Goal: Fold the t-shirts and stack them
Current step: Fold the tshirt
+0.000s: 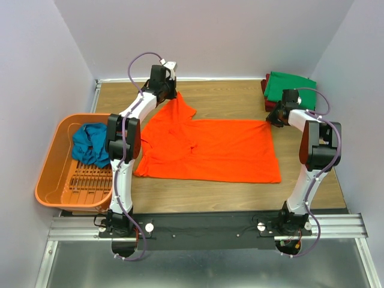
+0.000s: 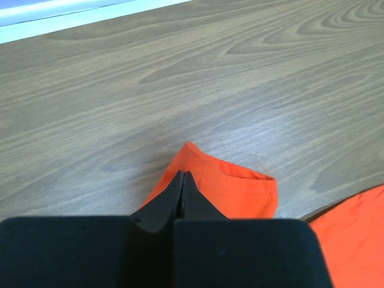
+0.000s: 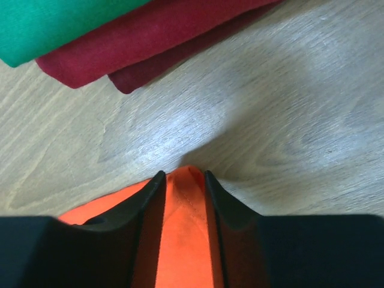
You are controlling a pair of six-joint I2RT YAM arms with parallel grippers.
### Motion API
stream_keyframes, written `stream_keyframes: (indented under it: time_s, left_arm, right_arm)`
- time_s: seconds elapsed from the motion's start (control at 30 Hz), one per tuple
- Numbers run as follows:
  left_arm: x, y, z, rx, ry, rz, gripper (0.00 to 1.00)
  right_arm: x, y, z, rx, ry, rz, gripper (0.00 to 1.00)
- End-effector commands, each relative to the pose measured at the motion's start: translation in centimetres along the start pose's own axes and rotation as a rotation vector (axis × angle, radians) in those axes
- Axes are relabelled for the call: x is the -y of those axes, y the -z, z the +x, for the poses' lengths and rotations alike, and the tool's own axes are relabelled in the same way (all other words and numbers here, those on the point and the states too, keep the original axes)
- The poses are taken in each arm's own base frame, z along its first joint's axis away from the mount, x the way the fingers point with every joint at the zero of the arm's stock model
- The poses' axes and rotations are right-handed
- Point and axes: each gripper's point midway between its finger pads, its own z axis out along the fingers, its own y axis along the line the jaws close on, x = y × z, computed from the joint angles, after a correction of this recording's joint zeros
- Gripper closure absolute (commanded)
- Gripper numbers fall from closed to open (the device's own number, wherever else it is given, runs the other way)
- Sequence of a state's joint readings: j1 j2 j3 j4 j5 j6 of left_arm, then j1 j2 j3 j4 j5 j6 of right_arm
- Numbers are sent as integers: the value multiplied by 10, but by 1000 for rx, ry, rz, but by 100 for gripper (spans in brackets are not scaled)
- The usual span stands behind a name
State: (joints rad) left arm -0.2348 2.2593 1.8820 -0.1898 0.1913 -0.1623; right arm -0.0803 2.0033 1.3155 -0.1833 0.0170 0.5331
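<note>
The bright orange t-shirt [image 1: 210, 150] lies spread across the middle of the table. My left gripper [image 1: 171, 90] is at its far left sleeve, which is drawn up in a peak toward it. In the left wrist view the jaws [image 2: 183, 175] are pressed together over the orange sleeve [image 2: 240, 186]. My right gripper [image 1: 271, 119] is at the shirt's far right corner. In the right wrist view its fingers [image 3: 183, 175] stand apart, with a ridge of orange cloth [image 3: 183, 228] between them. A folded green t-shirt [image 1: 290, 84] lies on a folded dark red one [image 1: 266, 90] at the far right.
An orange plastic basket [image 1: 48, 162] at the left edge holds a crumpled teal-blue t-shirt [image 1: 90, 144]. The folded green [image 3: 54, 24] and dark red [image 3: 150, 36] pile lies just beyond my right gripper. White walls close in the table on three sides.
</note>
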Motion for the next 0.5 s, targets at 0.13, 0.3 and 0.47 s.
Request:
stream_keyframes:
  time_s: [0.13, 0.3, 0.47]
  left_arm:
    - [8, 12, -29, 71, 5, 27, 100]
    - [10, 12, -38, 85, 11, 29, 100]
    - [10, 12, -50, 104, 10, 26, 100]
  right_arm:
    - [5, -7, 3, -28, 3, 23, 69]
    - [4, -11, 2, -38, 8, 27, 83]
    - [4, -12, -7, -21, 13, 43, 92]
